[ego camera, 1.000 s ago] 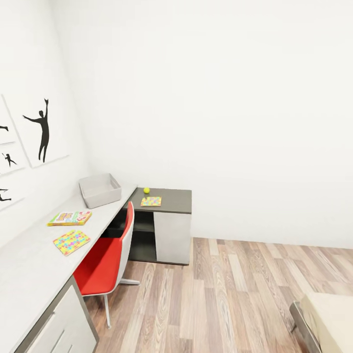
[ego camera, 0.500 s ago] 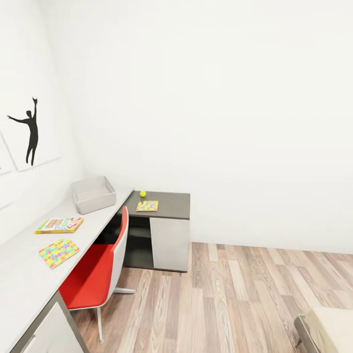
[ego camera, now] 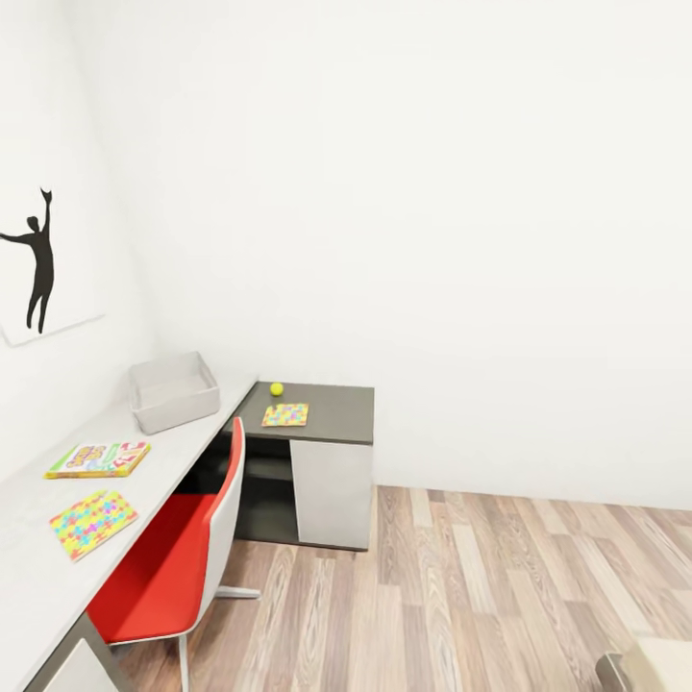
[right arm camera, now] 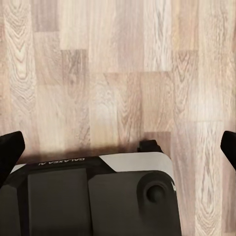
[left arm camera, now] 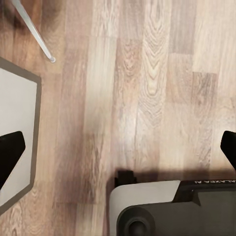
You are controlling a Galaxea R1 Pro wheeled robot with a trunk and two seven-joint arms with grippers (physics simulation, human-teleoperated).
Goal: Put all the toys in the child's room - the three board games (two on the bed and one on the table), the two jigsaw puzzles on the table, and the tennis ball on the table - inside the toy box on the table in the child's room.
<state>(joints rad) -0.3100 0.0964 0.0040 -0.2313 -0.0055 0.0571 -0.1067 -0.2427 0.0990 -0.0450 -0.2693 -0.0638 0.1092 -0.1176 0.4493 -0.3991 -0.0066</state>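
Observation:
In the head view the table (ego camera: 168, 450) runs along the left wall and ends in a dark grey section. The pale grey toy box (ego camera: 173, 391) stands on it near the corner. A multicoloured board game (ego camera: 98, 459) lies flat on the pale top, with a jigsaw puzzle (ego camera: 92, 522) nearer me. A second jigsaw puzzle (ego camera: 285, 414) and the tennis ball (ego camera: 277, 388) rest on the dark section. A corner of the bed (ego camera: 663, 668) shows at the bottom right. My left gripper (left arm camera: 118, 152) and right gripper (right arm camera: 119, 150) hang open over the wooden floor, holding nothing.
A red chair (ego camera: 183, 557) is pushed in at the table, below the board game. Its thin leg (left arm camera: 34, 32) and a pale grey panel (left arm camera: 14, 137) show in the left wrist view. My own dark base (right arm camera: 93, 196) lies beneath both grippers. Wooden floor (ego camera: 461, 586) stretches between table and bed.
The whole head view has shifted: the camera has moved forward, so the table and its things sit further left and the bed corner lower. Nothing on the table has moved.

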